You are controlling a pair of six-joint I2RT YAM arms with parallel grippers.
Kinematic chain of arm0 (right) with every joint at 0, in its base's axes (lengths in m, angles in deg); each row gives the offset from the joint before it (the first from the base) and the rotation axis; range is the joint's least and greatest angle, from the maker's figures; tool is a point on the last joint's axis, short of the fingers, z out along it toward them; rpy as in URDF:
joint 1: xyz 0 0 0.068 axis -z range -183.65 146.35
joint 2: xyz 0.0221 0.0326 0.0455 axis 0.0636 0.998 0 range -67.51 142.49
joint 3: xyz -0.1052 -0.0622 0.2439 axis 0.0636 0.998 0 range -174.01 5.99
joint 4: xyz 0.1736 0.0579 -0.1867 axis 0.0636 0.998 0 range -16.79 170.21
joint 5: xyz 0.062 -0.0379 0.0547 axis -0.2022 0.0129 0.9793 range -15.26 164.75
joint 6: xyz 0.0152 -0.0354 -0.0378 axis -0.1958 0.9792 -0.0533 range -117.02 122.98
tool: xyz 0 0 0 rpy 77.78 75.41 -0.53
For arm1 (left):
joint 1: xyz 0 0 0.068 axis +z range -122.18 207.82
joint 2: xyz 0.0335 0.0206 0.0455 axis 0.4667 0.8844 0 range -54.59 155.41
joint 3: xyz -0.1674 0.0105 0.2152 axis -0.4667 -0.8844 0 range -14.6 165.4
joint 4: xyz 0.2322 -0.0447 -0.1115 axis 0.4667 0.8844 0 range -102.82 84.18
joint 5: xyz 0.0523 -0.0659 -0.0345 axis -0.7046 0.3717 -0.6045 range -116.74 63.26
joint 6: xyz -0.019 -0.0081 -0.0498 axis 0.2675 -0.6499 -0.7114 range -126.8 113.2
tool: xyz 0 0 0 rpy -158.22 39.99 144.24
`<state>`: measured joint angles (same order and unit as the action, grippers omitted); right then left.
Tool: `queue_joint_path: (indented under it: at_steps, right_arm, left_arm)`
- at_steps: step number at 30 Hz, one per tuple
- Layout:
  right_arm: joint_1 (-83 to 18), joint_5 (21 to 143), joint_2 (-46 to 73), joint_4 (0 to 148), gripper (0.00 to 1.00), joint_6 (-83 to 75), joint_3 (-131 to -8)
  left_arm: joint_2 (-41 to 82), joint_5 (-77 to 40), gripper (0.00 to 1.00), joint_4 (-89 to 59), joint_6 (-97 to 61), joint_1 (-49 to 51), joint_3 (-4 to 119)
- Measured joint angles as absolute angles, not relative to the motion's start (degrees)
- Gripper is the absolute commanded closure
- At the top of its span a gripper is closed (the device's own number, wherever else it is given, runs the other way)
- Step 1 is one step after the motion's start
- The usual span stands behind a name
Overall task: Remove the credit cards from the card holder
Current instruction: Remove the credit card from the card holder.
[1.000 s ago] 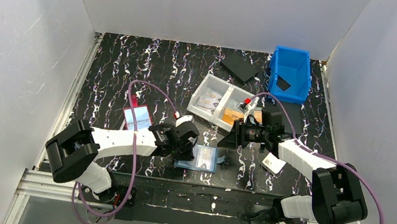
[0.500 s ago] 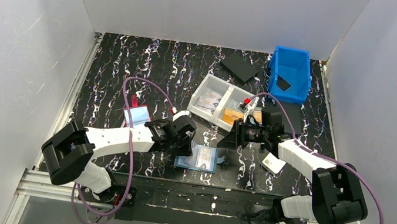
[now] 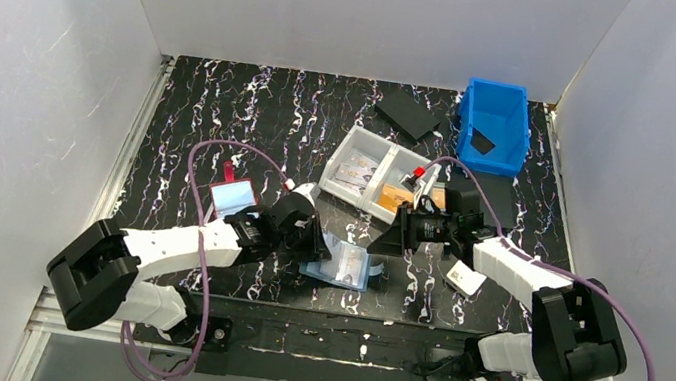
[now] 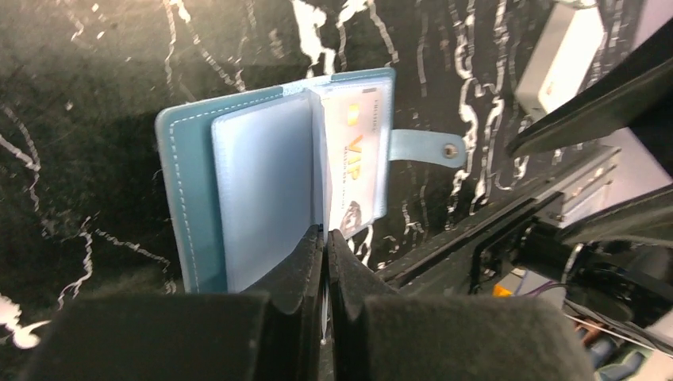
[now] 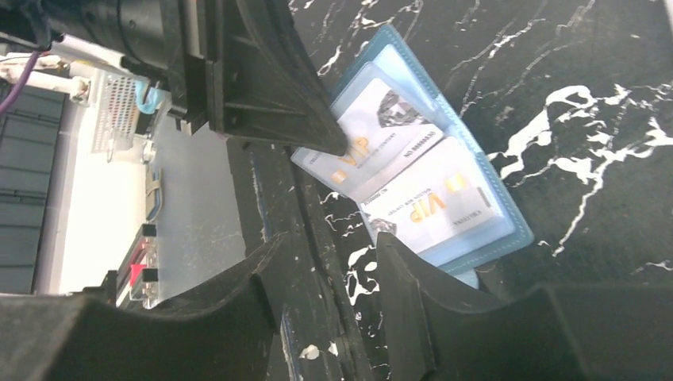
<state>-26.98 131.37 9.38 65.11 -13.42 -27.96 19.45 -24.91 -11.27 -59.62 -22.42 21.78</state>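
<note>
My left gripper (image 4: 326,238) pinches a clear pocket of the open holder (image 4: 186,182).
Its fingers are pressed shut on that leaf. The holder lies near the table's (image 3: 226,103) front edge, with the cards (image 5: 432,198) still in their pockets. My right gripper (image 5: 332,244) hangs just beside it, fingers apart, holding nothing.

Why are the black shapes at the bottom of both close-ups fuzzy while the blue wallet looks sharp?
Left wrist view: the left gripper sits too near the lens, out of focus; the card holder is crisp, its clear pocket sheened pale. Right wrist view: the right gripper blurs likewise; the credit cards' VIP print is legible.
</note>
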Motion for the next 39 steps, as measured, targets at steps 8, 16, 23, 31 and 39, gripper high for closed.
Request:
queue_joint_path:
  at_steps: [8, 16, 23, 31, 39]
  right_arm:
    - [-25.8, 138.0, 2.6, 63.0, 0.43, -13.5, -27.9]
    - [-19.0, 139.3, 4.0, 57.2, 0.46, -21.9, -26.3]
    - [-19.0, 139.2, 6.3, 54.8, 0.46, -26.8, -26.3]
    - [-18.7, 139.5, 7.5, 51.6, 0.49, -32.5, -26.3]
    - [-18.0, 141.4, 7.5, 47.6, 0.6, -37.8, -26.3]
  left_arm:
    - [19.7, -19.6, 1.0, -24.8, -59.7, -22.0, 22.2]
    - [20.2, -16.7, 1.0, -42.2, -62.4, -22.0, 18.7]
    - [20.2, -15.8, 1.0, -47.8, -62.5, -22.0, 17.6]
    - [21.1, -14.0, 1.0, -53.9, -62.6, -22.0, 16.8]
    - [22.1, -13.1, 1.0, -58.2, -63.6, -22.0, 16.0]
